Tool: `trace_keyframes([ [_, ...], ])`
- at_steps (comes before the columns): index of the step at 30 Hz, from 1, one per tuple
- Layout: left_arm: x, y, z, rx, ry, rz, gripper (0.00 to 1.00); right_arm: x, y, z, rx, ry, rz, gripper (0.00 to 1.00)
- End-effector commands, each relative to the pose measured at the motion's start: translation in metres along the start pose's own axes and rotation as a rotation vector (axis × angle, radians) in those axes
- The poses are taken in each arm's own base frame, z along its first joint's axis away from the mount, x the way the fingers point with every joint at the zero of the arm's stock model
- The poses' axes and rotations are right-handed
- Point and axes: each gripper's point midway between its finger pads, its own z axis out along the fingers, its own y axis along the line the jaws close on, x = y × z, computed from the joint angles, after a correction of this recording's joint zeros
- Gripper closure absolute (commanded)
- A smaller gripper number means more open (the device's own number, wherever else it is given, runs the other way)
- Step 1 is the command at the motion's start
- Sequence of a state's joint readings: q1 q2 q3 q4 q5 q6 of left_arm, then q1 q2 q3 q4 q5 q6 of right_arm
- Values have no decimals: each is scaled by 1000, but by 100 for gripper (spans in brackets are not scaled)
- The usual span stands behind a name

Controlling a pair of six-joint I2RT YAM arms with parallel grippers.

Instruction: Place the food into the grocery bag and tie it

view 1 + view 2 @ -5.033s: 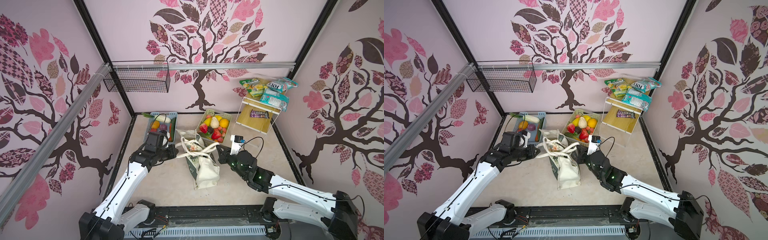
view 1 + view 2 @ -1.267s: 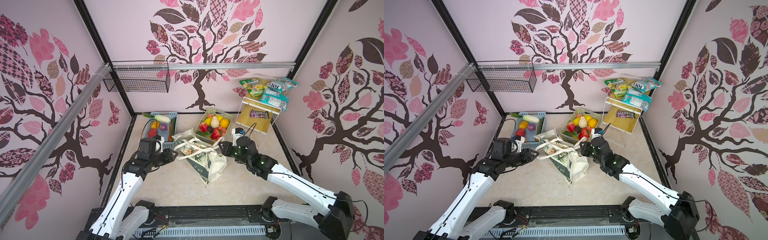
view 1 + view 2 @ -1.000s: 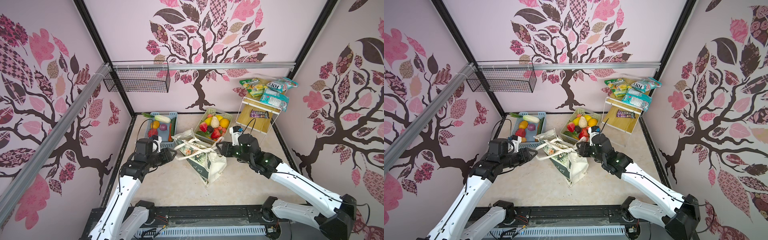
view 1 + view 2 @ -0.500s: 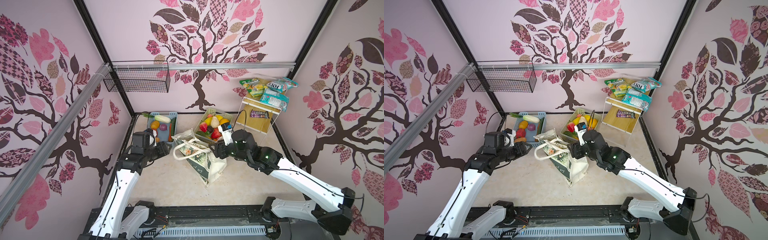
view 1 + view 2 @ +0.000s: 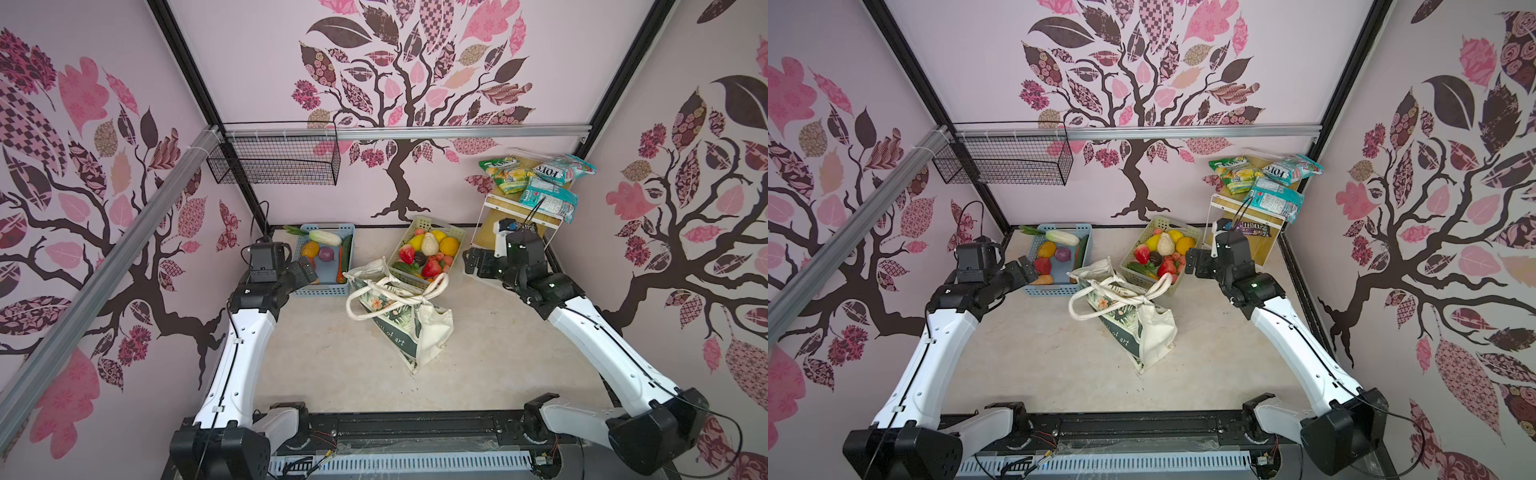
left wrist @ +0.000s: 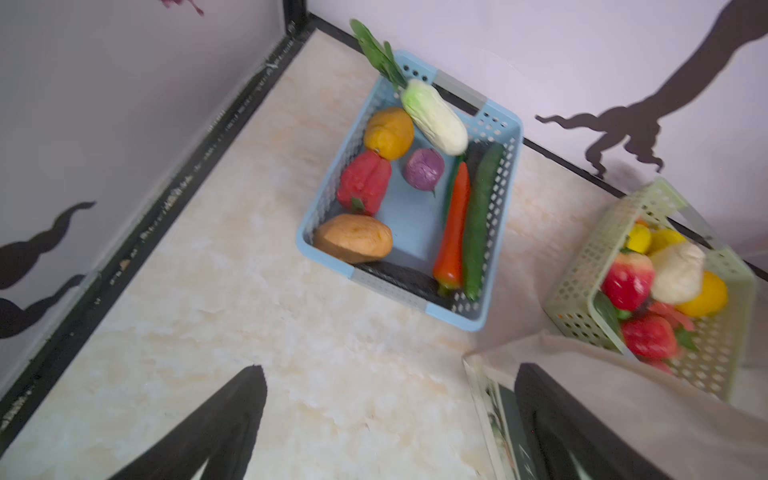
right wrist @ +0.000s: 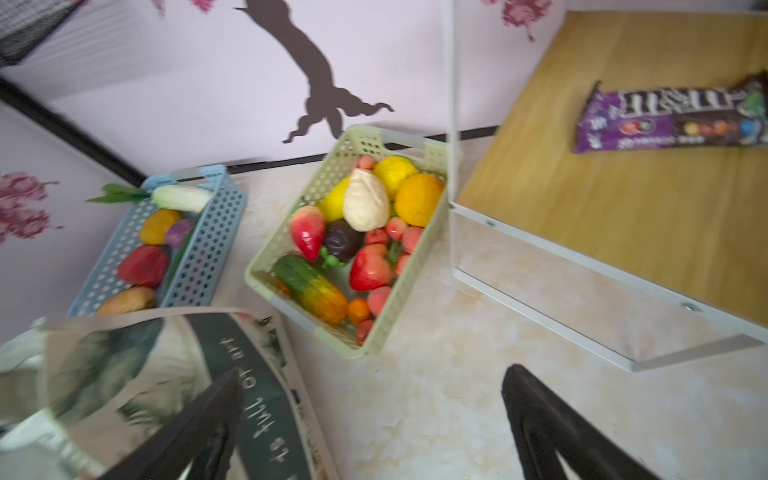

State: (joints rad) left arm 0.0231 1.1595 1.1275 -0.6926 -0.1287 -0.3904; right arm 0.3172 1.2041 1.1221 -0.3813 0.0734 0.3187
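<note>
The cream grocery bag [image 5: 432,332] [image 5: 1154,328] lies tilted on the floor in both top views, its thick handles [image 5: 419,297] crossed in a knot over the mouth. Any food inside it is hidden. My left gripper [image 5: 307,270] [image 5: 1027,268] hangs open and empty left of the bag, by the blue basket. My right gripper [image 5: 471,262] [image 5: 1194,259] hangs open and empty to the bag's right. In the left wrist view the gripper [image 6: 390,370] spans bare floor beside the bag [image 6: 623,399]. In the right wrist view the gripper [image 7: 376,372] stands open next to the bag's dark panel [image 7: 257,357].
A blue basket [image 5: 324,289] [image 6: 328,249] holds a white radish [image 6: 436,120], a carrot and other vegetables. A pale-green basket [image 5: 455,232] [image 7: 257,253] holds fruit. A white shelf [image 5: 519,208] at the back right carries candy bags and a dark M&M's packet [image 7: 673,120]. A wire basket [image 5: 274,160] hangs on the rail.
Both grippers have let go of the bag's handles, opened wide and drawn away from the bag, the left toward the blue basket, the right toward the shelf. The bag stays put.
</note>
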Motion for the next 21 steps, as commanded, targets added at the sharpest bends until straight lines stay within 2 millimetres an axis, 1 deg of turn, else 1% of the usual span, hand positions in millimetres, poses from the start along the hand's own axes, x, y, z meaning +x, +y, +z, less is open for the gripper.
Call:
trace_keyframes([
  [1, -8, 31, 25, -177, -104, 22, 3, 11, -32, 6, 95, -24, 35, 0],
  [3, -4, 48, 32, -264, -138, 25, 3, 18, -50, 7, 172, -51, 18, 1],
  [4, -5, 53, 35, -285, -183, 19, 3, 22, -58, 8, 198, -62, 18, 0],
  [7, 7, 60, 53, -287, -281, 100, 3, 32, -79, 12, 227, -95, 59, 1],
  [8, 17, 61, 61, -276, -291, 134, 3, 36, -86, 15, 226, -98, 89, 1],
  [11, 38, 59, 82, -226, -281, 159, 3, 46, -107, 22, 281, -128, 125, 0],
  [14, 49, 50, 94, -149, -317, 163, 3, 49, -123, 22, 342, -215, 126, 0],
  [17, 58, 47, 98, -114, -363, 194, 3, 51, -146, 16, 425, -312, 108, 0],
  [19, 57, 47, 96, -102, -403, 201, 3, 51, -156, 13, 460, -351, 81, 0],
  [21, 56, 44, 96, -80, -435, 193, 3, 56, -165, 14, 496, -382, 49, 0],
])
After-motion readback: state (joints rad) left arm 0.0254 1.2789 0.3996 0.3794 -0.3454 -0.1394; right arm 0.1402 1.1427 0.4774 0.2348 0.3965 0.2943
